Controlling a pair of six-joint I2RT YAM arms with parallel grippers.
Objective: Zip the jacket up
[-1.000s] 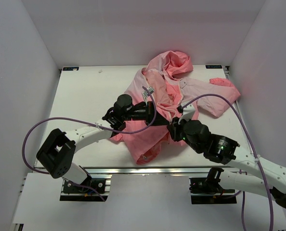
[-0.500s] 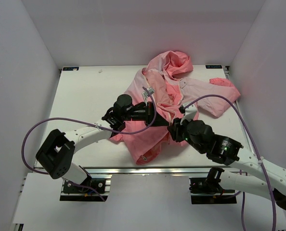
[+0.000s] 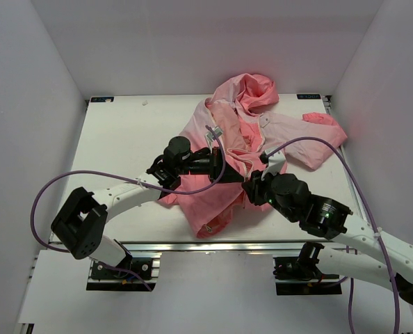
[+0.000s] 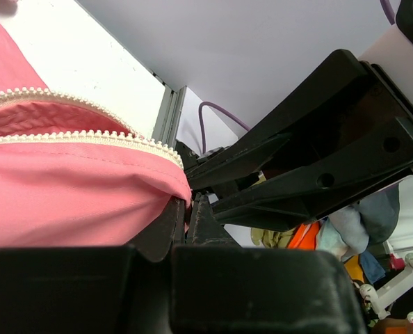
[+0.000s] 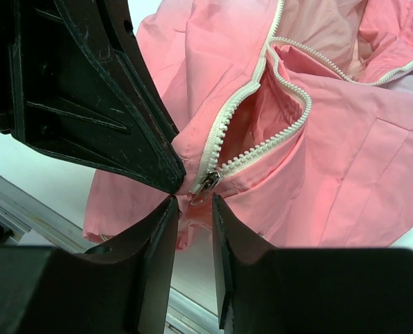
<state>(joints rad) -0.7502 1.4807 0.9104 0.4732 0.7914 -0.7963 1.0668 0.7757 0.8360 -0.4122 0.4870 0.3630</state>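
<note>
- Shows the right gripper [image 5: 192, 202] from its own wrist camera, jaws a little apart and closed on nothing.
- Places the small metal slider [image 5: 208, 182] just past those fingertips, at the mouth of the gap and not pinched.
- Shows the left gripper [image 4: 188, 209] squeezed tight on a fold of pink fabric at the bottom end of the zipper [image 5: 290, 125], just beside the slider.
- Sets the two grippers tip to tip, nearly touching, above the lower front of the jacket [image 3: 290, 136].
- Traces the white zipper upward from the slider: two toothed rows joined only at the slider, then spreading apart into an open loop with paler pink lining between them.
- Lays the jacket crumpled across the middle and right of the white table [image 3: 123, 132], front unzipped.
- Bunches the hood [image 3: 252, 90] against the far edge.
- Stretches one sleeve [image 3: 325, 132] toward the right wall.
- Drops the coral hem toward the near edge, between the two arms.
- Loops a purple cable [image 3: 53, 184] along each arm, seen from overhead.
</note>
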